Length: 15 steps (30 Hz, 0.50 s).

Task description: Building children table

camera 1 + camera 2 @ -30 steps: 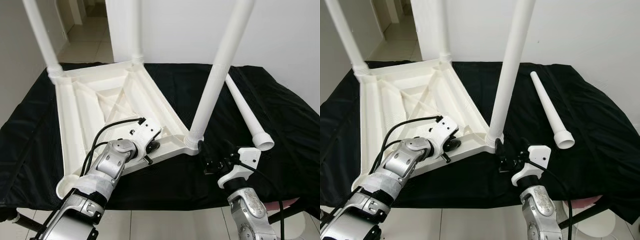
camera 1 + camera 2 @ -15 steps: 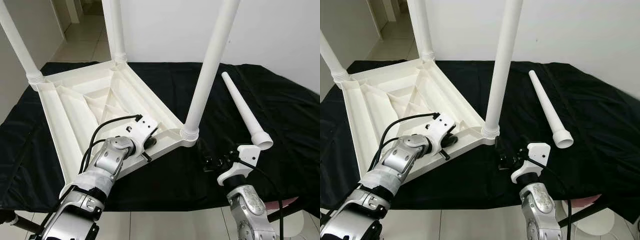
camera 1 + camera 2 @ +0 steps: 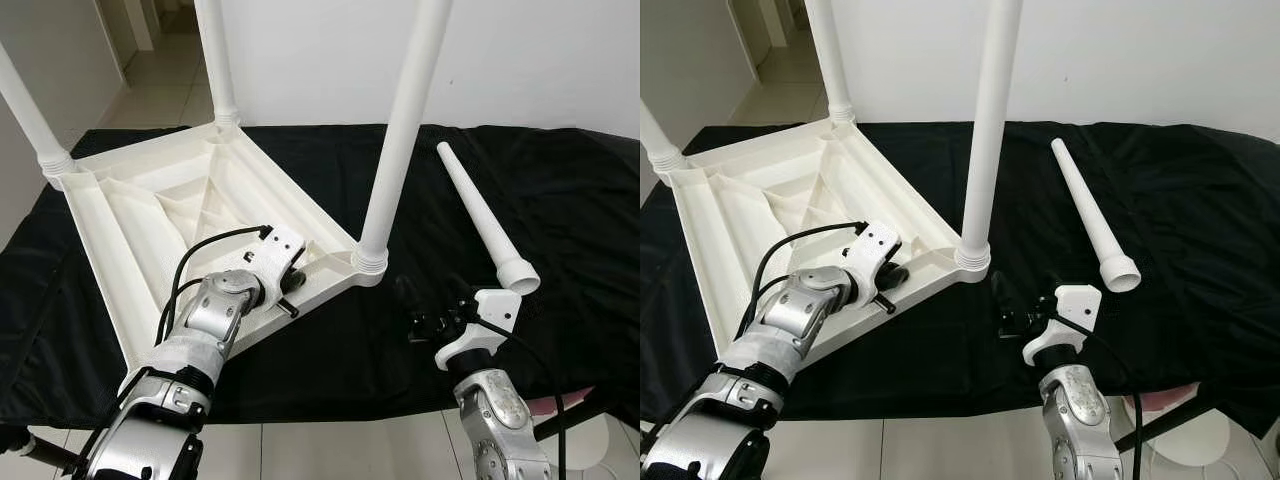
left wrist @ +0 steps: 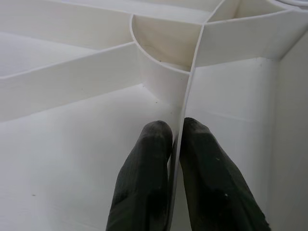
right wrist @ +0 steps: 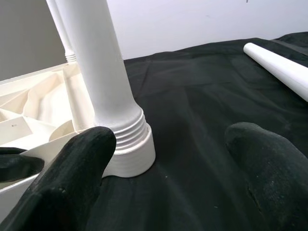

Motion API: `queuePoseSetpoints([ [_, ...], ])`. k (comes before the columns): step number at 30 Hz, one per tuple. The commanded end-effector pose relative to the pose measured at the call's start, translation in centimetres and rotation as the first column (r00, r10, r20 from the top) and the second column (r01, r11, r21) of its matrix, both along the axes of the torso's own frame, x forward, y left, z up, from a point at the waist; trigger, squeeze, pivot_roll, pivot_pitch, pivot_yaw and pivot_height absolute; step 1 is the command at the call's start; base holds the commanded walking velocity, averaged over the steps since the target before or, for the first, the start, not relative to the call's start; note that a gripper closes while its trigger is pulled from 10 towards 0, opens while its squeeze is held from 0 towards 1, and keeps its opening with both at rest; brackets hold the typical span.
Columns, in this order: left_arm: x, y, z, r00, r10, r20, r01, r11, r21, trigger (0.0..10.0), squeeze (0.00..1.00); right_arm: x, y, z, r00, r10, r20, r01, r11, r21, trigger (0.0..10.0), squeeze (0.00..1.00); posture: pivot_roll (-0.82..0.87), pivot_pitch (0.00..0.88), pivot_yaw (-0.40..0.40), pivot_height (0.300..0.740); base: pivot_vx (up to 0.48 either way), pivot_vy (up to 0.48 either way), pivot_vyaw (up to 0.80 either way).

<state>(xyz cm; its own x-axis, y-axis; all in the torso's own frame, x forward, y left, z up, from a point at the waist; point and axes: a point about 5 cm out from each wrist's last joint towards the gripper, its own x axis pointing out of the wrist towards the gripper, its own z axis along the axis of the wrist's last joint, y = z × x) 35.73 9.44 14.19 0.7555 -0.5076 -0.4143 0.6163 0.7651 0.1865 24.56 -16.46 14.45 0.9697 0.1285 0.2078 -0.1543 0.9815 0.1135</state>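
A white children's table top [image 3: 120,230] lies upside down on a black cloth. Three white legs stand screwed into its corners: the near one [image 3: 400,130], one at the back [image 3: 215,60] and one at the left [image 3: 25,110]. A fourth leg [image 3: 478,215] lies loose on the cloth to the right. My left gripper [image 3: 290,285] is shut on a thin rib [image 4: 190,91] of the underside, close to the near corner. Just right of the near leg's threaded base [image 5: 127,144], my right gripper [image 3: 430,315] stands open over the cloth, touching nothing.
The black cloth [image 3: 560,200] covers a work table whose front edge runs just before my arms. A white wall [image 3: 560,60] stands behind it, and tiled floor [image 3: 150,90] shows through an opening at the back left. Bare cloth lies between the near leg and the loose leg.
The table top, held by my left gripper, has slid left and away from my right gripper, leaving a gap at the near leg's base. The view has also shifted.
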Motion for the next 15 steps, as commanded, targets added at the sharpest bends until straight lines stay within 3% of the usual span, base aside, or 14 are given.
queuePoseSetpoints([
  [1,0.7,4.0,-0.5,0.899,0.415,0.141,-0.427,0.901,0.075,0.0,0.00,-0.1,0.1,-0.2,1.000,-0.002,-0.005,0.002,1.000,0.004,10.0,0.00,-0.02,0.067,0.033,0.740,0.000,0.000,0.00],
  [11,0.9,3.3,-0.6,0.889,0.435,0.144,-0.447,0.892,0.063,0.0,0.00,0.0,-0.3,-0.1,1.000,-0.014,-0.003,0.014,1.000,-0.005,10.0,0.00,-0.03,0.067,0.028,0.740,0.000,0.000,0.00],
  [12,1.0,2.7,-0.4,0.898,0.415,0.143,-0.426,0.903,0.052,1.8,0.00,0.1,-0.2,-0.1,1.000,-0.013,-0.003,0.013,1.000,-0.005,10.0,0.00,-0.03,0.067,0.028,0.740,0.000,0.000,0.00],
  [13,1.0,2.1,-0.3,0.909,0.390,0.143,-0.400,0.916,0.042,2.4,0.00,0.1,-0.1,-0.1,1.000,-0.011,-0.002,0.011,1.000,-0.006,10.0,0.00,-0.03,0.065,0.029,0.740,0.000,0.000,0.00],
  [14,1.0,1.2,0.1,0.924,0.350,0.152,-0.357,0.934,0.015,6.5,0.00,0.1,-0.1,-0.1,1.000,-0.011,-0.001,0.011,1.000,-0.006,10.0,0.00,-0.03,0.065,0.029,0.740,0.000,0.000,0.00],
  [15,0.8,0.3,0.2,0.941,0.307,0.144,-0.308,0.951,-0.013,10.0,1.00,0.1,-0.1,-0.1,1.000,-0.012,0.000,0.012,1.000,-0.006,10.0,0.00,-0.03,0.066,0.032,0.740,0.000,0.000,0.00],
])
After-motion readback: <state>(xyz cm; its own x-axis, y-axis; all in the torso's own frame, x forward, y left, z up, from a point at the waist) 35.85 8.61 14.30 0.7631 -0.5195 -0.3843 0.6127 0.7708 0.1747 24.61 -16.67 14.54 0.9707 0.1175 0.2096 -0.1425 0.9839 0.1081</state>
